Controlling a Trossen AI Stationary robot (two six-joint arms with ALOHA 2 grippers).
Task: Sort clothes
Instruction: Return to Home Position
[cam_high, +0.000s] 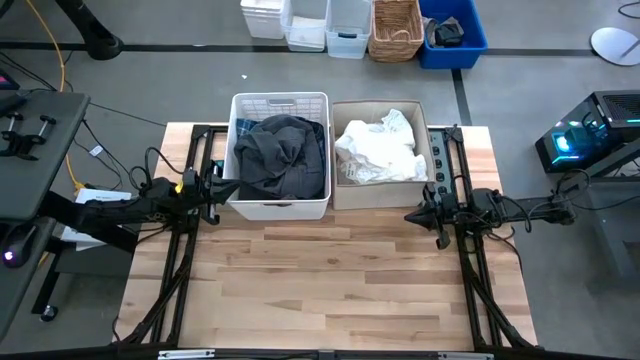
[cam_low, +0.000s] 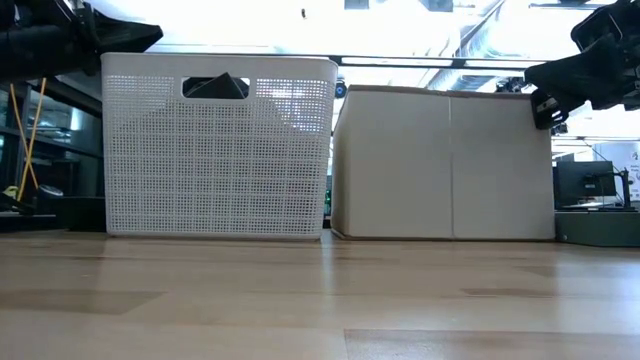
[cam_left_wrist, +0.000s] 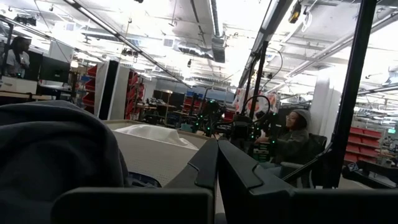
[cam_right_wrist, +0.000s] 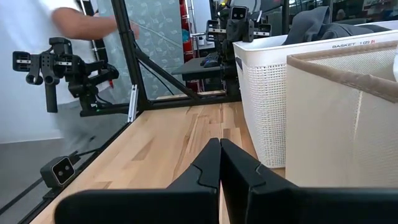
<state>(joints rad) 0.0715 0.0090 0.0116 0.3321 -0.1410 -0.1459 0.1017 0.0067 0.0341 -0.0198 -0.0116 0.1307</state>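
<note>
Dark grey garments (cam_high: 281, 155) lie heaped in the white slatted basket (cam_high: 280, 208) at the table's far side; they also show in the left wrist view (cam_left_wrist: 50, 155). White garments (cam_high: 377, 150) lie in the tan box (cam_high: 380, 195) to its right. My left gripper (cam_high: 232, 187) hangs shut and empty at the basket's left wall. My right gripper (cam_high: 410, 215) hangs shut and empty near the box's near right corner. A blue plaid garment shows at the edge of the dark heap.
The wooden table (cam_high: 330, 290) lies bare in front of the two containers. Black frame rails (cam_high: 455, 160) run along both sides of the table. Storage bins (cam_high: 350, 25) stand on the floor beyond the far edge. A person (cam_right_wrist: 68, 18) stands beyond the table.
</note>
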